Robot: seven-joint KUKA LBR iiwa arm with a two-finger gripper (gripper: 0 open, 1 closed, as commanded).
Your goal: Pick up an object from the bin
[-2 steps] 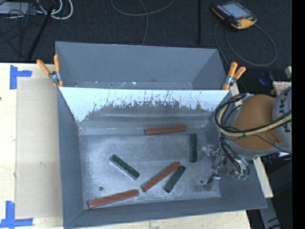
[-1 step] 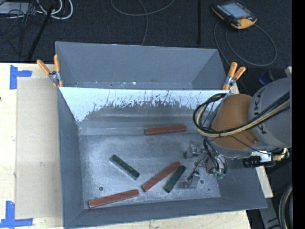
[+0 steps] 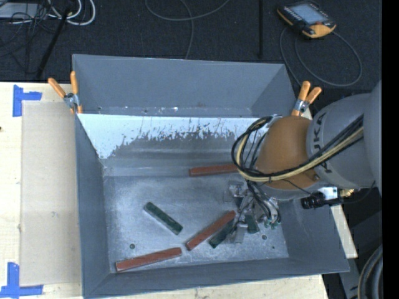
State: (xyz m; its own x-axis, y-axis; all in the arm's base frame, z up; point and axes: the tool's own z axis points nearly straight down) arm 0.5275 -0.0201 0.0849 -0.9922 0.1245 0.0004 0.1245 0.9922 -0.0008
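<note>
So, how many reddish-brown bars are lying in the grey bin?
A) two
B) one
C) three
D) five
C: one reddish-brown bar lies near the front wall, a second bar slants up toward the tool, and a third bar rests along the back wall.

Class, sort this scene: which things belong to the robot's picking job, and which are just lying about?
Belong to the job: gripper; grey bin; red-brown bar nearest the gripper; dark green piece beside it; green bar mid-floor; front red-brown bar; back red-brown bar.
Just lying about, outside the bin: orange-and-black handheld device; white cables.
</note>
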